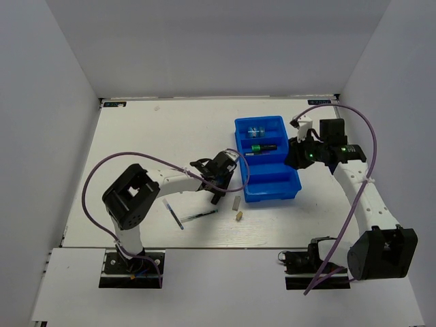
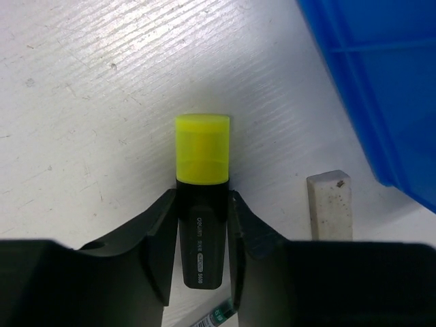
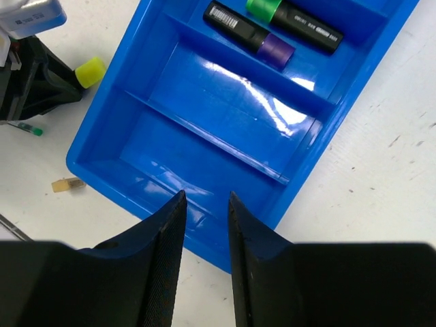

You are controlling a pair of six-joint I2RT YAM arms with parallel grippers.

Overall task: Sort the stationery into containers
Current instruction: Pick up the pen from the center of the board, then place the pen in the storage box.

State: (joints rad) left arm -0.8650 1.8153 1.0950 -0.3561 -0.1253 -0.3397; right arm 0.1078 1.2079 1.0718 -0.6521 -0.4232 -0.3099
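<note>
My left gripper (image 2: 202,197) is shut on the black body of a yellow-capped highlighter (image 2: 201,148), low over the table just left of the blue tray (image 2: 381,102). In the top view this gripper (image 1: 217,189) is near the tray's (image 1: 291,189) front-left corner. The tray holds a green-ended highlighter (image 3: 293,17), a purple-ended highlighter (image 3: 248,34) and a blue pack (image 1: 257,131). My right gripper (image 3: 206,201) is open and empty, above the tray's (image 3: 102,170) rim on the right side (image 1: 294,158). A grey eraser (image 2: 330,204) lies beside my left fingers.
A tiny tan piece (image 1: 239,216) and two thin pens (image 1: 194,216) lie on the table in front of the left gripper. The tan piece also shows in the right wrist view (image 3: 68,184). White walls enclose the table.
</note>
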